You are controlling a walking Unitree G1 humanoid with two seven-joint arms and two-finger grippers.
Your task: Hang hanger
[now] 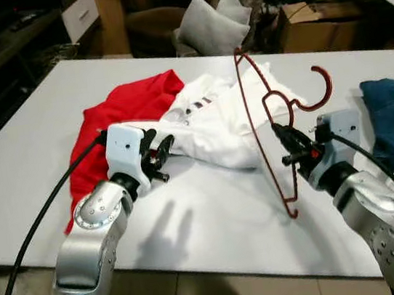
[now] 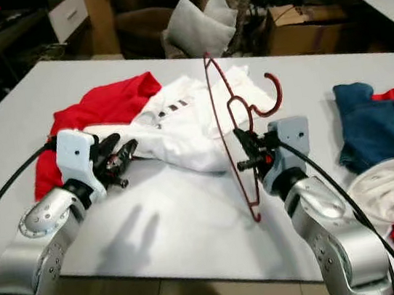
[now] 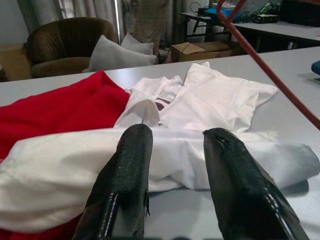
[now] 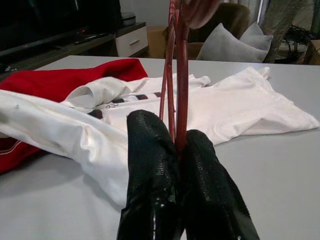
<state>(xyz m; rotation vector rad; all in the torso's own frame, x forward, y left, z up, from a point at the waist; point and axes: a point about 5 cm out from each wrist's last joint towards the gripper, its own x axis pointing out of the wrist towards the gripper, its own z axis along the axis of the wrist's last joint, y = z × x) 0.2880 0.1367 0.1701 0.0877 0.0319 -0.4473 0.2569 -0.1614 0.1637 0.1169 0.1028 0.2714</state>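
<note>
Above table (image 1: 215,225), rt claw (image 1: 282,144) pinching red hanger (image 1: 254,110) (upright, hook rightward), lt claw (image 1: 160,155) spread.

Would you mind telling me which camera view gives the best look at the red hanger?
The left eye view: the whole hanger shows there, hook included, held upright over the table by the right gripper. The right eye view shows much the same; the right wrist view shows only wires between shut fingers; the left wrist view a strip.
</note>
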